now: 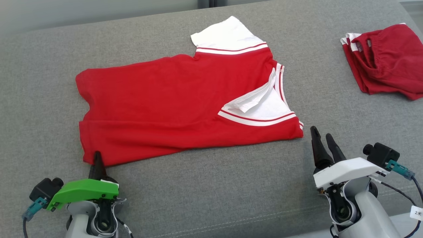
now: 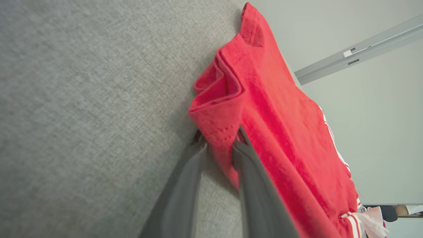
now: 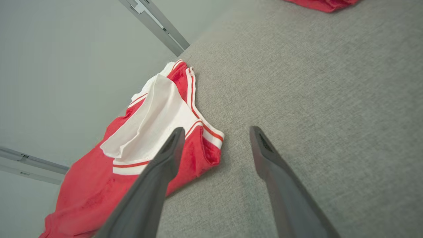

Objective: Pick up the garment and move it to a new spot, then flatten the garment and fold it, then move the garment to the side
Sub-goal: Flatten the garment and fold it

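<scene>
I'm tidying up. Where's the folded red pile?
Head view: the folded red pile lies far right on the grey cushion, right of the red shirt.

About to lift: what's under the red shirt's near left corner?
The left end effector clamps the red shirt at its hem corner, apparently with one finger beneath it, over the gray cushion. Anything under the rest of the shirt is covered.

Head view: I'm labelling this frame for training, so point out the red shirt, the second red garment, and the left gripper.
red shirt (image 1: 158,102), head view, middle of its red body.
second red garment (image 1: 390,62), head view, its top layer.
left gripper (image 1: 97,156), head view, fingertips at the shirt's near corner.
</scene>
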Controlling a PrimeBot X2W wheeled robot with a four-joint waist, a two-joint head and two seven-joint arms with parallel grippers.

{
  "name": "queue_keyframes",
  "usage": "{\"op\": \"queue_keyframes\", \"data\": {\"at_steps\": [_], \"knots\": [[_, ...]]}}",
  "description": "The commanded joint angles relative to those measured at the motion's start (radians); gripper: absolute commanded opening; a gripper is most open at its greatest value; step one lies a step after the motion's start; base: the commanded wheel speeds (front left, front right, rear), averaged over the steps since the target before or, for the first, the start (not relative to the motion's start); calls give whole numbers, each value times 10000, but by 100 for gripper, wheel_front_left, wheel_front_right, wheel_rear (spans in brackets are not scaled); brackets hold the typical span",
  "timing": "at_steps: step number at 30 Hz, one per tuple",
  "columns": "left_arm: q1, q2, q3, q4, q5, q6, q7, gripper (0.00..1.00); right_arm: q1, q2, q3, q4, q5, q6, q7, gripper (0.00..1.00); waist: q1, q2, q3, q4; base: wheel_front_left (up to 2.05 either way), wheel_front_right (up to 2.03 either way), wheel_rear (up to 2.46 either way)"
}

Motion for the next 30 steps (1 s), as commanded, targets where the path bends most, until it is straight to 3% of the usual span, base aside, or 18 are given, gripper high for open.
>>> {"op": "queue_keyframes", "data": {"at_steps": [1, 15, 17, 19, 20, 21, 30], "knots": [[-179, 40, -27, 30, -48, -108, -107, 0, 46, -11, 66, 99, 129, 3, -7, 100, 0, 0, 41, 75, 0, 0, 0], [-44, 43, -879, -444, -187, -244, -476, 0, -1393, -13, 1206, 2719, 1208, 1, -293, 98, 0, 0, 32, 626, 0, 0, 0], [8, 41, -992, -536, -151, -236, -496, 0, -1688, -13, 1333, 3040, 1596, 1, -472, 47, 0, 0, 28, 701, 0, 0, 0], [55, 44, -1055, -617, -159, -235, -505, 0, -1925, -11, 1481, 3147, 2176, 1, -537, 28, 0, 0, 15, 757, 0, 0, 0], [62, 44, -1078, -668, -150, -237, -515, 0, -2028, -11, 1553, 3188, 2336, 3, -585, 7, 0, 0, 9, 773, 0, 0, 0], [63, 54, -1094, -724, -138, -239, -502, 0, -2123, -20, 1597, 3227, 2430, 3, -668, 0, 0, 0, -7, 792, 0, 0, 0], [131, 203, -1165, -1706, -138, -237, -510, 0, -2613, -414, 1577, 2448, 2983, 1, -988, 0, 0, 0, -222, 804, 0, 0, 0]]}}
